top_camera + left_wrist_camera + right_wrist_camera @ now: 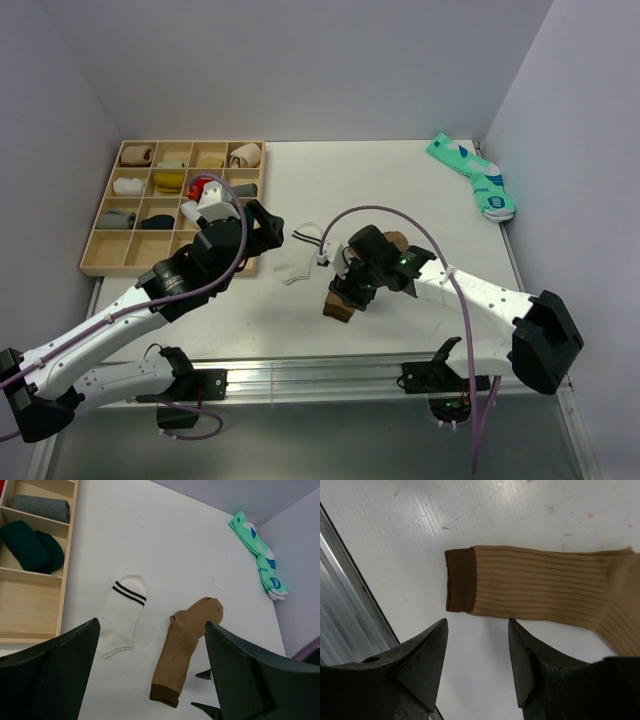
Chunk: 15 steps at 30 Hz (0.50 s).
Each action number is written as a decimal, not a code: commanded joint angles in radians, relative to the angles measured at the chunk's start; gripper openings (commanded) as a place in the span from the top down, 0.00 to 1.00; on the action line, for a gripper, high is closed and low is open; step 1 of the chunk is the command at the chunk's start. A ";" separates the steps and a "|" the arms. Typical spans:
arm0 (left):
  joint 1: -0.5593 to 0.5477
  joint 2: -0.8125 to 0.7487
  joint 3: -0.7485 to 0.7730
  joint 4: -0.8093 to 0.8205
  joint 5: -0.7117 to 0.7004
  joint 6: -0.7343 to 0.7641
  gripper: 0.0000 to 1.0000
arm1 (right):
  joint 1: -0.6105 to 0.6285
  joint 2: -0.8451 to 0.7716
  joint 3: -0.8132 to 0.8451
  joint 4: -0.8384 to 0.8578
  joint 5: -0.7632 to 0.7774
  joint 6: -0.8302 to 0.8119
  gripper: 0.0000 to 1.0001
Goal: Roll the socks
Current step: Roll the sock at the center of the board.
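Note:
The long tan-brown sock (341,305) lies flat near the table's front, its dark cuff (460,580) toward the near edge. It also shows in the left wrist view (186,642). My right gripper (348,283) hovers open and empty just beside the cuff (477,623). The short white sock (295,263) with dark stripes lies to its left, also in the left wrist view (121,614). My left gripper (256,226) is open and empty, raised by the tray's right edge, left of both socks (152,625). The teal pair (472,176) lies at the far right corner (257,555).
A wooden compartment tray (100,262) with rolled socks stands at the left; grey and dark green rolls show in the left wrist view (41,507). A metal rail (320,372) runs along the table's front edge (340,610). Walls close the back and sides.

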 commanded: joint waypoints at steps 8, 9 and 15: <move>0.019 -0.039 0.063 0.037 0.011 0.042 0.09 | 0.141 0.224 0.047 0.058 0.094 0.060 0.46; 0.021 -0.040 0.065 0.037 0.013 0.045 0.09 | 0.150 0.235 0.056 0.064 0.098 0.066 0.47; 0.029 -0.063 0.043 0.043 0.022 0.053 0.09 | 0.197 0.295 0.075 0.083 0.126 0.084 0.49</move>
